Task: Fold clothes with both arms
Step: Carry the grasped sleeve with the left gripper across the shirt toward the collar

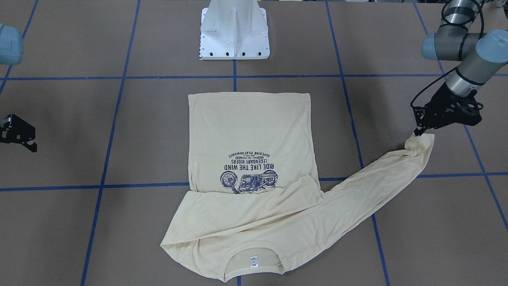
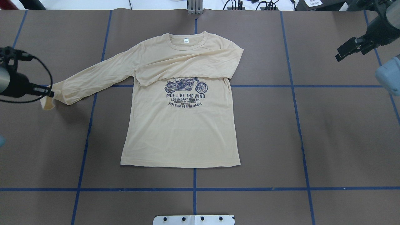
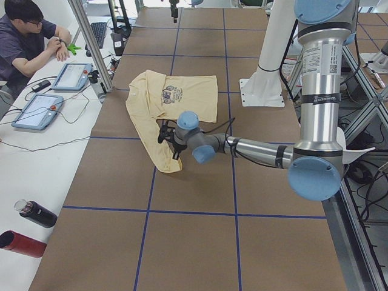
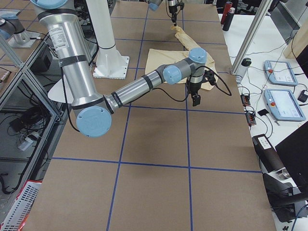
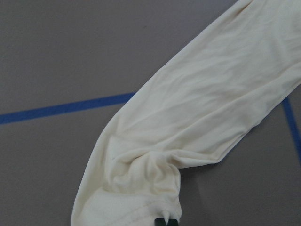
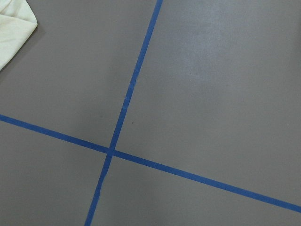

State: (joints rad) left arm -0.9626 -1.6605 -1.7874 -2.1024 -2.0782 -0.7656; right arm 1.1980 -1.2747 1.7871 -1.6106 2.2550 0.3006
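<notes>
The pale cream-yellow shirt (image 1: 250,127) lies flat on the brown table, print side up (image 2: 181,131). One sleeve is folded across the chest below the collar (image 2: 193,62). The other sleeve (image 2: 93,78) stretches out toward my left arm. My left gripper (image 1: 418,131) is shut on that sleeve's cuff (image 5: 141,197) and holds it slightly off the table. My right gripper (image 2: 350,50) hangs open and empty above bare table, well off the shirt's other side (image 1: 22,135). Only a corner of the shirt (image 6: 11,28) shows in its wrist view.
The white pedestal base (image 1: 234,35) stands behind the shirt's hem. Blue tape lines (image 2: 293,93) grid the table. Along the far side runs a bench with tablets (image 4: 281,72), bottles (image 3: 27,224) and a seated person (image 3: 24,36).
</notes>
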